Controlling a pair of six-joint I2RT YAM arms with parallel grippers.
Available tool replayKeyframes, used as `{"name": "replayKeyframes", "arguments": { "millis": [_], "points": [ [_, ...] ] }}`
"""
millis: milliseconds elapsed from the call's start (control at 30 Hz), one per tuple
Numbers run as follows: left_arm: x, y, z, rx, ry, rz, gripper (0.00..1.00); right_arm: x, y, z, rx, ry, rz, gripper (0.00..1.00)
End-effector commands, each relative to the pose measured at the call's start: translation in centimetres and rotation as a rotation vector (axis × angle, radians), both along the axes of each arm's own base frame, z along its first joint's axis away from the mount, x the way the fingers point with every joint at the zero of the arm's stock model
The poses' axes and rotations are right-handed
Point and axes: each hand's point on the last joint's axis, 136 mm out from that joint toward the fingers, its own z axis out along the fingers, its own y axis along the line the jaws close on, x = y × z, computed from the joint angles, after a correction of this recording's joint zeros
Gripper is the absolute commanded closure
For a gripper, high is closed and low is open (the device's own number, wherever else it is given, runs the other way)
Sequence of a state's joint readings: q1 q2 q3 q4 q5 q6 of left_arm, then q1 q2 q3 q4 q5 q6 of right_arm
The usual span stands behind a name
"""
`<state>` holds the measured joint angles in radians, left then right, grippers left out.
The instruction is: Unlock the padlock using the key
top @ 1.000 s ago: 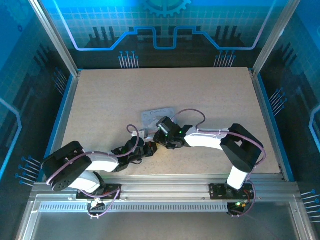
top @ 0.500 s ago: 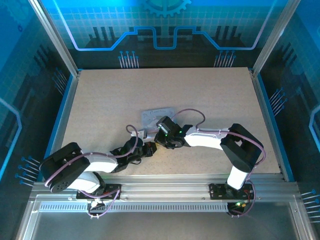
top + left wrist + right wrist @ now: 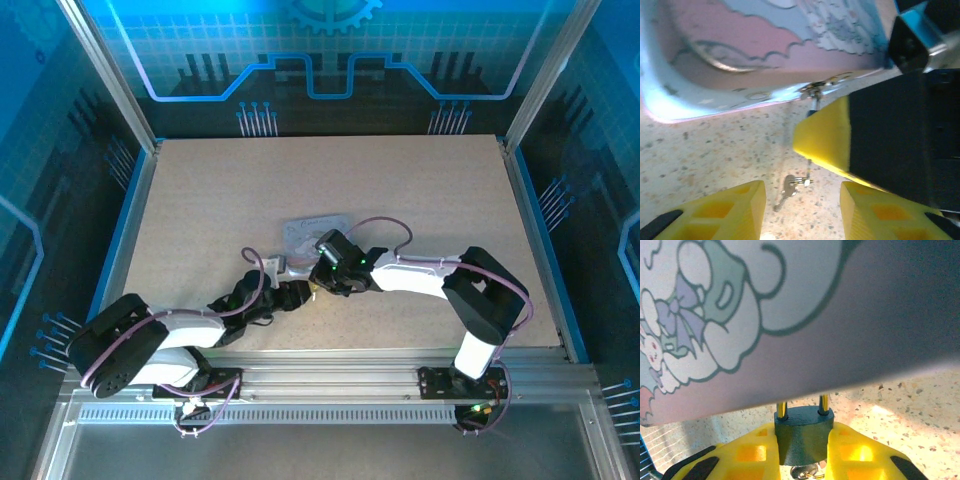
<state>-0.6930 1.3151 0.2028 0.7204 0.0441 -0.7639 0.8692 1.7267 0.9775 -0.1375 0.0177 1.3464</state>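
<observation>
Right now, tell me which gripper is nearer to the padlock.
Right. The right gripper is closed on the padlock, a finger on each side. The left gripper sits back from it, open by the key in the padlock.

Cartoon-printed flat case [image 3: 310,228] on speckled table [image 3: 400,190]

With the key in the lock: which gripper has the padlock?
The right gripper: its yellow fingers clamp the small dark padlock. The left gripper is open, empty, by the key in the padlock.
</observation>
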Motion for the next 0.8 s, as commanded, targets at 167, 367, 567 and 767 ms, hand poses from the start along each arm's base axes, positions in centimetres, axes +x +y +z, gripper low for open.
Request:
{"name": "replayKeyframes", "arguments": {
  "millis": [167,367,567,767],
  "points": [
    [-0.3,-2.0,1.7,-0.103,-0.085,-0.149,0.63,0.3,0.5,1.9,0.076,0.017,-0.029,1.00],
    [0.4,-1.8,1.3,-0.126,-0.087,-0.130,0.67,0.3,0.3,2.4,0.094,0.020,-0.037,1.00],
    [0.9,-2.1,1.3,-0.140,-0.103,-0.129,0.71,0.3,0.2,2.5,0.101,0.027,-0.038,1.00],
    [1.1,-2.1,1.0,-0.137,-0.101,-0.121,0.80,0.4,0.4,2.7,0.117,0.031,-0.039,1.00]
  ]
}}
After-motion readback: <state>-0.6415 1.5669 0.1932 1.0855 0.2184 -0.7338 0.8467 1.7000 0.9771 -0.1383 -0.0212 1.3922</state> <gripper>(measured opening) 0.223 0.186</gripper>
